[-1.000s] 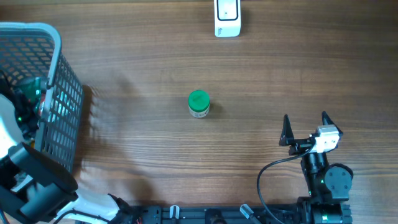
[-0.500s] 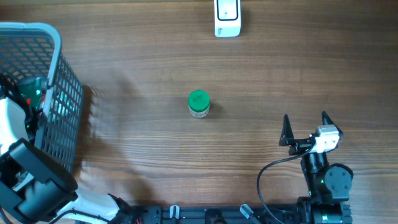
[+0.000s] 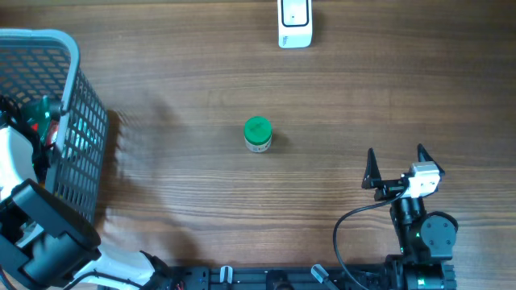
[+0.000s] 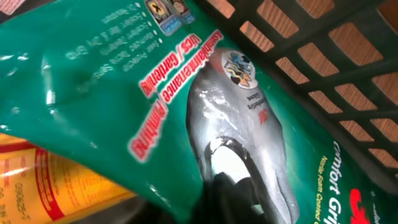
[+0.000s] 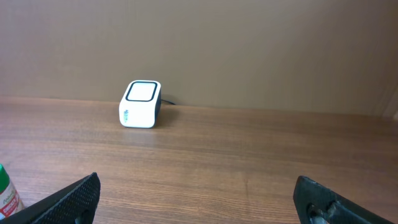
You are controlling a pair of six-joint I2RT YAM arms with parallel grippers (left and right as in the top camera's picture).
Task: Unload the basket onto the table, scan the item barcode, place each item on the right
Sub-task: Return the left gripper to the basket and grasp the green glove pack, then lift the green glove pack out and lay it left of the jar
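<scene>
My left gripper [image 4: 230,193] is down inside the grey mesh basket [image 3: 81,121] at the table's left edge. Its dark fingers are shut on the lower edge of a green glove pack [image 4: 124,81] printed with red lettering and a grey glove. The pack fills the left wrist view, and from overhead only a sliver of it [image 3: 39,106] shows through the mesh. No barcode shows on it. The white scanner [image 3: 294,22] stands at the far edge of the table, also visible in the right wrist view [image 5: 140,104]. My right gripper [image 3: 395,165] rests open at the front right, holding nothing.
A small bottle with a green cap [image 3: 258,134] stands upright mid-table, and its edge shows at the lower left of the right wrist view [image 5: 6,193]. A yellow packet [image 4: 43,180] lies under the green pack. The basket's dark mesh wall [image 4: 323,56] is close by on the right.
My left gripper has closed inside the basket, and the basket's contents shifted a little. The right arm, bottle and scanner have not moved.
</scene>
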